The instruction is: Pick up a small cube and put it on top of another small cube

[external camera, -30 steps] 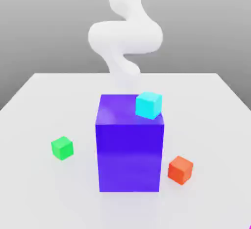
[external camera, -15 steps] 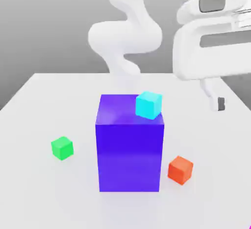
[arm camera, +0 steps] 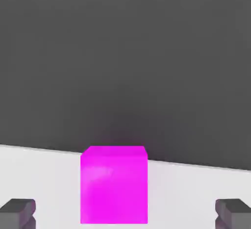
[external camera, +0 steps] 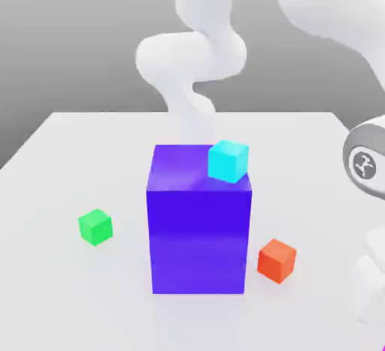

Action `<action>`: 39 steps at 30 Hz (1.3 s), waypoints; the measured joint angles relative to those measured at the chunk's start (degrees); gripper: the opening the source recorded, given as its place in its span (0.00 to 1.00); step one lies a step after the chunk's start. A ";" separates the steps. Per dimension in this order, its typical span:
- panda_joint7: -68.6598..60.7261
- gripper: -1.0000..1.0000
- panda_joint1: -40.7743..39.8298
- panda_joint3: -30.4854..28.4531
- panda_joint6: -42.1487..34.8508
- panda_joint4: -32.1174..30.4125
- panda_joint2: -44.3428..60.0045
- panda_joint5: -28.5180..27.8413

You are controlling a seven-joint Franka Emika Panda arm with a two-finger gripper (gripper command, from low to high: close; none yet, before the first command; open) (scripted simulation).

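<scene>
The small magenta-pink cube (arm camera: pixel 114 184) sits on the white table near its edge, seen close up in the hand view. My gripper (arm camera: pixel 125 214) is open, with one dark fingertip (arm camera: pixel 17 212) on each side of the cube and clear gaps between them and it. The small green cube (external camera: pixel 95 227) rests on the table at the exterior view's left, far from the arm. My arm's wrist (external camera: pixel 365 164) hangs at the exterior view's right edge, reaching down toward the front right corner.
A big blue-violet block (external camera: pixel 198 222) stands mid-table with a small cyan cube (external camera: pixel 228 161) on its top corner. A small orange-red cube (external camera: pixel 277 260) lies just right of the block. The white table (external camera: pixel 90 154) spreads around them.
The arm has swung in from above and dropped along the exterior view's right edge, its hand going from the upper right down past the lower right. The cubes have not moved.
</scene>
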 joint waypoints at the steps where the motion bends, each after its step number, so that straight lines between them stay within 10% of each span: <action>1: 0.30 0.50 0.33 -0.36 1.45 0.52 2.07 -0.39; 2: 0.52 0.00 0.59 -0.65 2.62 0.94 3.71 -0.68; 13: -0.87 0.00 -0.41 -0.16 -1.85 -1.21 -3.00 0.74; 39: -34.76 0.00 -39.99 -31.36 4.35 -54.88 -51.41 -11.47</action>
